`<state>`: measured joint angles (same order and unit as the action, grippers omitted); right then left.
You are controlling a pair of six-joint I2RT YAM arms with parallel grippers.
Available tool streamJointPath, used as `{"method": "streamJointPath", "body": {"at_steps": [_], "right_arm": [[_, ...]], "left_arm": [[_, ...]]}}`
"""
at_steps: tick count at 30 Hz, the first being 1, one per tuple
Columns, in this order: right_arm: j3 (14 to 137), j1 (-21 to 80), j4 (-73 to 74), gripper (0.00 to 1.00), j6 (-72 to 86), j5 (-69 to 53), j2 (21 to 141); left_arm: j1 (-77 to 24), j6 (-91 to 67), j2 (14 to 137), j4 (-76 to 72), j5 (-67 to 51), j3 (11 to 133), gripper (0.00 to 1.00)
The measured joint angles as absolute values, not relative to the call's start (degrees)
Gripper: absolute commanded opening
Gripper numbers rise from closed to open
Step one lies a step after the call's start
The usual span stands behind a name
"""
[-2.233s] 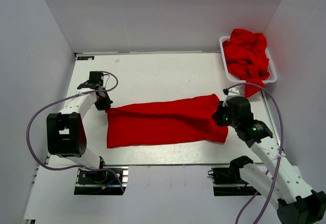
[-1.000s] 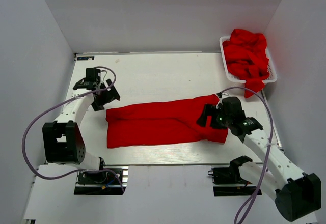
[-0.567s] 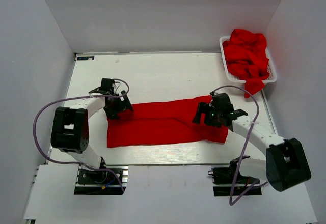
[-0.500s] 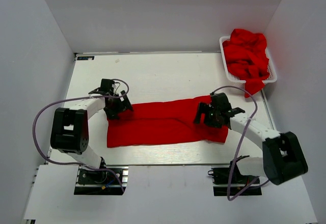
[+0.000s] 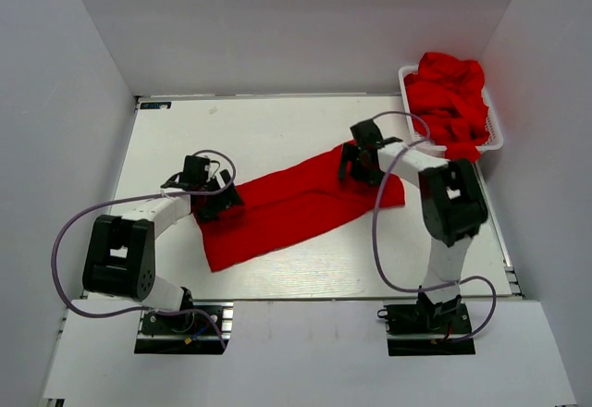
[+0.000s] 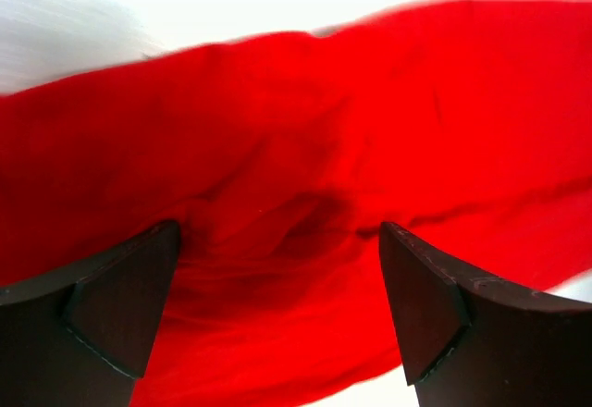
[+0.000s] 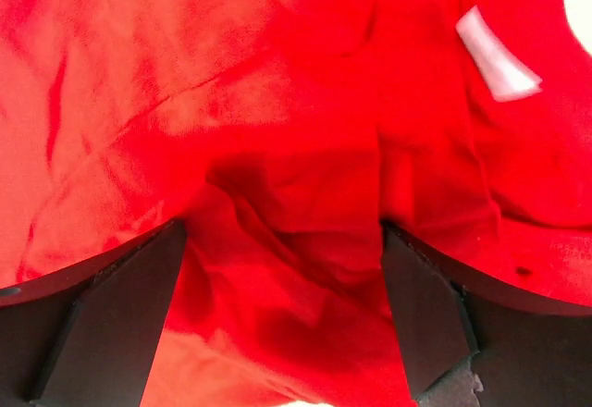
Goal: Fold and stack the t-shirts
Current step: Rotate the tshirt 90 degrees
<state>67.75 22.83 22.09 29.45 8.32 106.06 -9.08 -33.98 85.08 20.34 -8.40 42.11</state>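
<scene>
The right jaws have swung the shirt's right end toward the far side, so the t-shirt [image 5: 296,205], folded into a long strip, now lies slantwise across the table [image 5: 268,134] instead of straight. Both wrist views show cloth bunched between the jaws: the right jaws grasp the far right end, the left jaws the near left end. I judge the task to be early, since nothing is stacked and more red shirts [image 5: 449,92] wait heaped in the basket [image 5: 408,102].
</scene>
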Motion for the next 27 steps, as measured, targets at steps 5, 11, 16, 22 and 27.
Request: {"method": "streamJointPath", "body": {"at_steps": [5,11,16,22,27], "right_arm": [[93.1,22.8,27.7,0.9,26.4,8.5,123.3],[118.6,22.6,28.2,0.9,23.4,1.4,139.5],[120.7,22.6,23.3,0.9,23.1,-4.8,141.7],[124.1,22.6,16.9,0.9,23.7,-10.8,145.3],[124.2,22.6,14.8,0.9,23.8,-13.0,145.8]], "left_arm": [[-12.1,-34.1,85.8,21.6,-7.4,43.0,1.0],[-17.5,-35.6,85.9,22.8,-7.5,43.1,1.0],[-23.6,-39.9,86.5,24.6,-9.6,44.0,1.0],[-35.4,-47.0,92.0,29.0,-13.4,49.4,1.0],[-43.5,-50.2,100.7,35.3,-17.5,58.8,1.0]]}}
